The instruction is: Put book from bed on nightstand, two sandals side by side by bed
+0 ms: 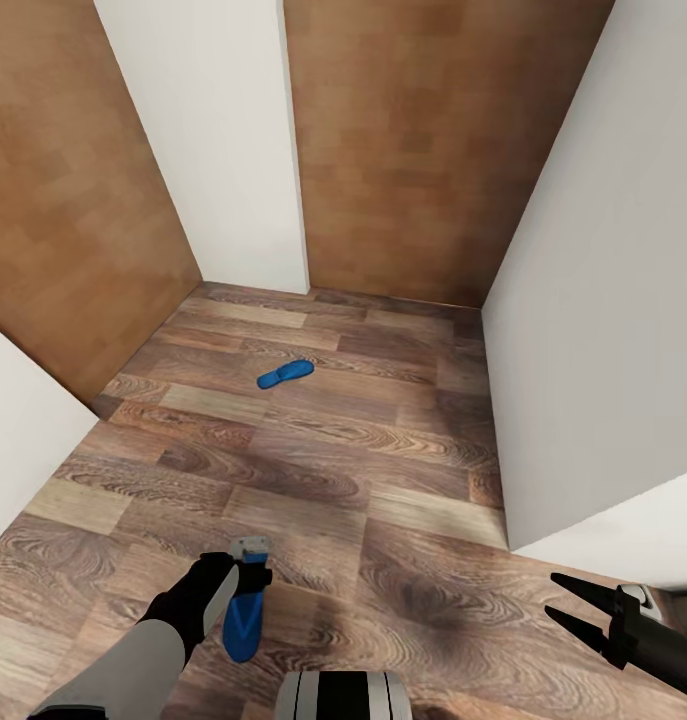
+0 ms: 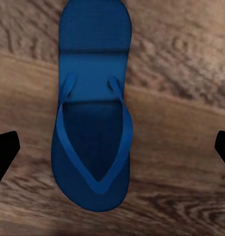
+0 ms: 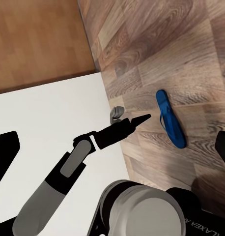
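Note:
One blue sandal (image 1: 241, 615) lies flat on the wood floor just in front of my base, toe end toward me. My left gripper (image 1: 248, 583) hangs right above it, pointing down. In the left wrist view this sandal (image 2: 93, 123) lies between the open fingertips (image 2: 4, 152), which do not touch it. It also shows in the right wrist view as a blue sandal (image 3: 170, 118) beyond my left arm. A second blue sandal (image 1: 286, 374) lies farther ahead on the floor. My right gripper (image 1: 573, 607) is open and holds nothing, low at the right. The book, bed and nightstand are out of view.
White walls (image 1: 603, 330) close in from the right and from the near left (image 1: 13, 440). Brown wood panels (image 1: 413, 150) and another white wall (image 1: 223, 140) close off the far end. My base (image 1: 343, 695) shows at the bottom edge.

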Tool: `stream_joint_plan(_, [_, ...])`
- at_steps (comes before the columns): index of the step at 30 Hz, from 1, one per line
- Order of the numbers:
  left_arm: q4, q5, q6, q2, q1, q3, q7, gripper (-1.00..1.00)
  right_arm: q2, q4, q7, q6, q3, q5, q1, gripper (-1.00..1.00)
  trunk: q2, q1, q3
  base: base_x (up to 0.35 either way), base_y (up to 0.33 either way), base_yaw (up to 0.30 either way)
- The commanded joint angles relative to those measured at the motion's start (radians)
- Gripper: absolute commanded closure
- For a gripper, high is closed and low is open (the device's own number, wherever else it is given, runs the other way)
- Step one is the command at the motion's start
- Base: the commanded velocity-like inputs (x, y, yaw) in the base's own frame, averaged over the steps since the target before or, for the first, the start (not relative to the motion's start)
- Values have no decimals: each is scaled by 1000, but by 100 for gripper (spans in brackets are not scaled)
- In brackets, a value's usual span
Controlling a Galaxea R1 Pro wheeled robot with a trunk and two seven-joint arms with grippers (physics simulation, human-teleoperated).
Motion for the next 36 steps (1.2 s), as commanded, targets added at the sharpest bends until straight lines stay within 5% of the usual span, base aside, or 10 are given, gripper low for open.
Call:
stream_joint_plan(1, [-2, 7, 5, 0, 0, 0, 6, -100, 0, 0, 5, 4, -1, 4, 0, -100, 0, 0, -1, 6, 0, 0])
stream_joint_plan(28, [-2, 9, 7, -1, 0, 0, 6, -100, 0, 0, 5, 4, -1, 4, 0, -100, -6, 11, -93, 0, 0, 0])
stream_joint_plan(36, [-2, 9, 6, -1, 0, 0, 6, -100, 0, 0, 5, 4, -1, 4, 0, -100, -7, 12, -105, 0, 0, 0])
